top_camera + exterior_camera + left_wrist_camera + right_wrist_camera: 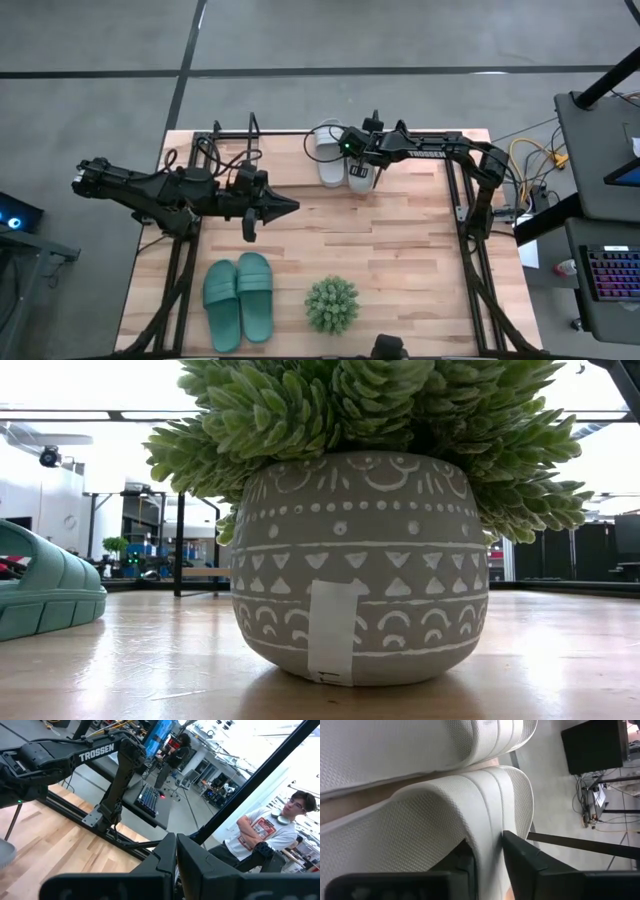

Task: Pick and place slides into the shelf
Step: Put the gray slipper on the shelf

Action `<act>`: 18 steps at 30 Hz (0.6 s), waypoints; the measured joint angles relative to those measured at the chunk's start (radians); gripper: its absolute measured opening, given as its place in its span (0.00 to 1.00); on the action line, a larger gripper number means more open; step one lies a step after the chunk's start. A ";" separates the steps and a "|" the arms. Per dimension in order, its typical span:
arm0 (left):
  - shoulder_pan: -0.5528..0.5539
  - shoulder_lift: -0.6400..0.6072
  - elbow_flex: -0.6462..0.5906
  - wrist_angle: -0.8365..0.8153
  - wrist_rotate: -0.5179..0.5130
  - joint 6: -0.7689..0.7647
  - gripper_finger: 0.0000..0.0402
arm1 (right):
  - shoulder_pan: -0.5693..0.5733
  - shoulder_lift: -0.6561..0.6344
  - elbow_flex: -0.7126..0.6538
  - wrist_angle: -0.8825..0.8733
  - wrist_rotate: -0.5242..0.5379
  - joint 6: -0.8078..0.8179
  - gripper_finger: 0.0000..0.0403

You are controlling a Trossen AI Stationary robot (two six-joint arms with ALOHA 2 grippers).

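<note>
Two pale grey slides (340,160) lie side by side at the table's far edge. My right gripper (362,170) is over the right-hand one and shut on it. The teal pair (240,300) rests sole-down near the near-left corner; one teal slide (45,595) shows in the low view. The black-framed wooden shelf (250,135) stands at the far middle, under the grey slides. My left gripper (288,205) hovers shut over the table's middle, pointing right, away from every slide; its shut fingers (176,865) show in the left wrist view. My right gripper (487,870) holds the right-hand grey slide by its wide strap, at the strap's edge (487,835). One finger (462,867) is under the strap and the other finger (525,865) outside it, coming from above. The slide sits next to its partner (420,745).
A spiky green plant in a patterned grey pot (332,305) stands near the near edge, right of the teal pair, and fills the low view (355,560). Black frame struts (470,260) run along both table sides. A person (265,835) stands beyond the table.
</note>
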 joint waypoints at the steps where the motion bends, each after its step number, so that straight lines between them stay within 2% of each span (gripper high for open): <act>1: 0.000 0.000 0.000 0.000 0.000 0.000 0.00 | 0.001 0.000 0.000 0.000 -0.001 0.000 0.21; 10: 0.000 0.000 0.000 0.000 0.000 0.001 0.00 | 0.013 0.000 0.000 -0.007 -0.002 0.008 0.34; 18: 0.000 0.000 -0.003 0.002 0.000 0.005 0.00 | 0.037 -0.003 0.003 -0.017 -0.001 0.041 0.38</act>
